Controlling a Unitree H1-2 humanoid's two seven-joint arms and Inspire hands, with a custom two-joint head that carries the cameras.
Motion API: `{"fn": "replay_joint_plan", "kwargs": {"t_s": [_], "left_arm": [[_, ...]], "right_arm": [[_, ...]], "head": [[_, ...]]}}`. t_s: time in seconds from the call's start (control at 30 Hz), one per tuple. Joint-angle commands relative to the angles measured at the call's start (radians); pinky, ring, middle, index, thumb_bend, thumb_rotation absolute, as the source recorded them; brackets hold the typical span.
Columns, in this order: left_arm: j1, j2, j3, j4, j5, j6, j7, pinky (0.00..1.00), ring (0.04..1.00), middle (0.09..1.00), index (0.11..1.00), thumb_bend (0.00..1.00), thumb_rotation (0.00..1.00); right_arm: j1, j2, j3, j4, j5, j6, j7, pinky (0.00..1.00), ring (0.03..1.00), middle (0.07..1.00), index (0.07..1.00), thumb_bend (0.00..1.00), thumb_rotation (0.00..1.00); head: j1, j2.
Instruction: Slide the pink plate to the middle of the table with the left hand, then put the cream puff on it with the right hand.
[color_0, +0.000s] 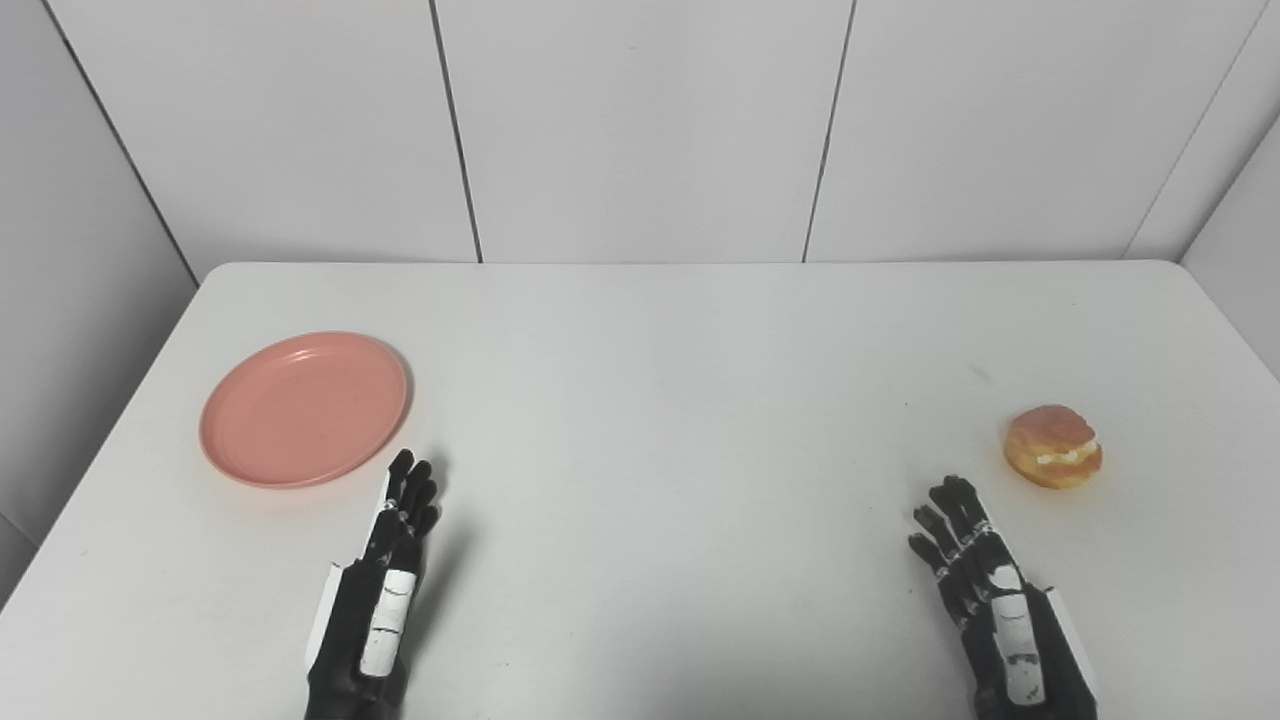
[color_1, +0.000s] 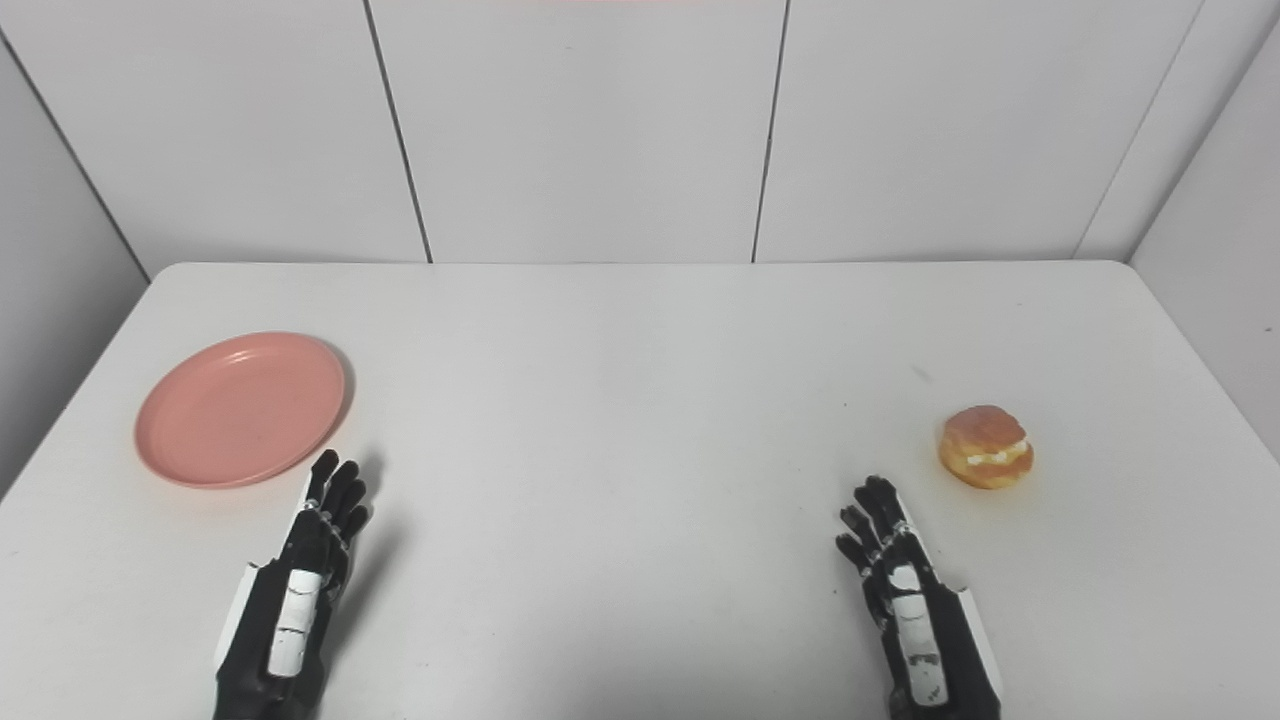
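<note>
The pink plate (color_0: 303, 409) lies at nine o'clock on the counter (color_0: 660, 380), the cream puff (color_0: 1053, 446) at three. The left robot hand (color_0: 385, 585) and right robot hand (color_0: 985, 590) are empty, fingers extended. The plate looks stiff and slippery: push its rim. The puff seems soft: cradle its sides.

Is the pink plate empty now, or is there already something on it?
Empty. The plate shows only its bare pink surface, and the cream puff lies on the table far to the right.

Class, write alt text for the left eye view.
Two black robot hands, left hand and right hand, rest open on a white table. An empty pink plate lies ahead of the left hand, a cream puff ahead of the right hand.
</note>
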Motion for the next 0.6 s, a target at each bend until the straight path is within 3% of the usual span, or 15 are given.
{"fn": "replay_joint_plan", "kwargs": {"t_s": [0.0,0.57], "left_arm": [[0.019,0.021,-0.003,0.034,0.01,0.058,-0.002,1.0,1.0,1.0,1.0,0.86,0.92],[0.018,0.027,-0.008,0.036,0.01,0.058,-0.005,1.0,1.0,1.0,1.0,0.85,0.92]], "right_arm": [[0.036,-0.009,0.005,-0.003,0.0,0.039,0.001,0.93,0.938,0.954,0.946,0.87,0.92],[0.036,-0.01,0.007,-0.002,-0.003,0.045,0.004,0.91,0.931,0.95,0.951,0.87,0.92]], "head": [[0.001,-0.001],[0.0,-0.003]]}}
